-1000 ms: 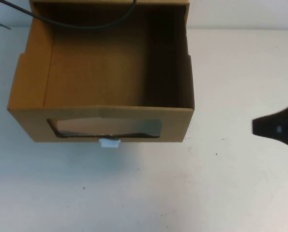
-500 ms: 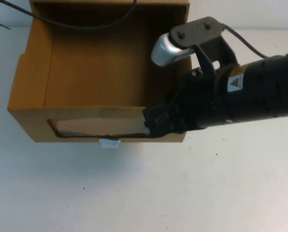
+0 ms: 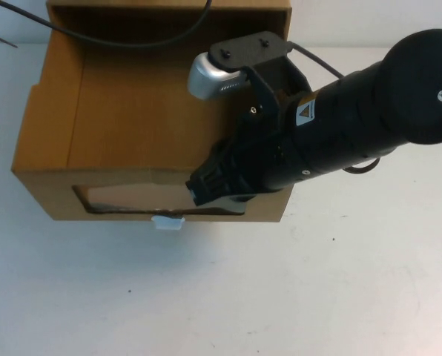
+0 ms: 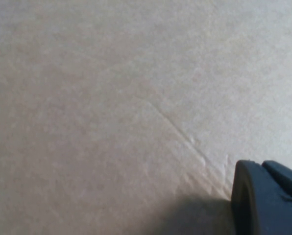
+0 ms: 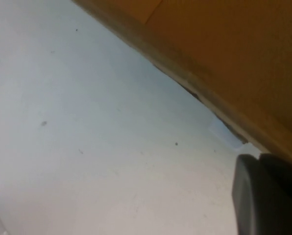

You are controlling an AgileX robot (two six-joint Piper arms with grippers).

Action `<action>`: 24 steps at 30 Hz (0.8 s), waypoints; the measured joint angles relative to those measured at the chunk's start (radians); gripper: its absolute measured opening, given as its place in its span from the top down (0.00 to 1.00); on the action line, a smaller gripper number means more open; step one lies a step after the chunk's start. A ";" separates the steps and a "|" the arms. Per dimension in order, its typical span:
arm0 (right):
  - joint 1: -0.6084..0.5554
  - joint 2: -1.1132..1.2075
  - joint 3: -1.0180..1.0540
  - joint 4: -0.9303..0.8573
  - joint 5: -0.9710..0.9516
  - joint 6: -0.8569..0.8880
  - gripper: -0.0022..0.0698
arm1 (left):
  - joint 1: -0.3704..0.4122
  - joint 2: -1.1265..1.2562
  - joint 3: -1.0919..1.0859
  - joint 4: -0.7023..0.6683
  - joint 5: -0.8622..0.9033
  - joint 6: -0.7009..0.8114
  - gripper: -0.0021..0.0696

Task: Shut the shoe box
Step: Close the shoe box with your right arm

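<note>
Gaping brown shoe box (image 3: 132, 126); right pincer (image 3: 205, 185) over front; left pincer (image 4: 266, 200) near table.

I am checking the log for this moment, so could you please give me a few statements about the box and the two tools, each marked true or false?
1. The shoe box is pulled out, its inside open to view from above. True.
2. The right tool is at the box's front wall, near the window. True.
3. The white pull tab sits above the window. False: it is below it.
4. The left tool is over the box. False: it shows only in the left wrist view, above a plain pale surface.
5. A shoe lies inside the box. False: only bare cardboard shows.
</note>
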 joint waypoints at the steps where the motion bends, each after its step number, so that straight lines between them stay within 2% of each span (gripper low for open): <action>1: 0.000 -0.002 0.000 0.004 0.004 -0.003 0.99 | 0.000 0.000 0.000 0.000 0.000 0.000 0.98; 8: 0.000 -0.006 -0.002 0.011 0.053 -0.007 0.99 | 0.000 0.000 0.000 0.000 0.002 0.000 0.98; 16: -0.004 0.064 -0.002 -0.006 -0.074 -0.009 0.99 | 0.000 0.000 -0.001 0.000 0.006 0.000 0.98; 24: -0.078 0.126 -0.095 0.017 -0.122 -0.020 0.99 | 0.000 0.000 -0.001 -0.006 0.008 0.000 0.98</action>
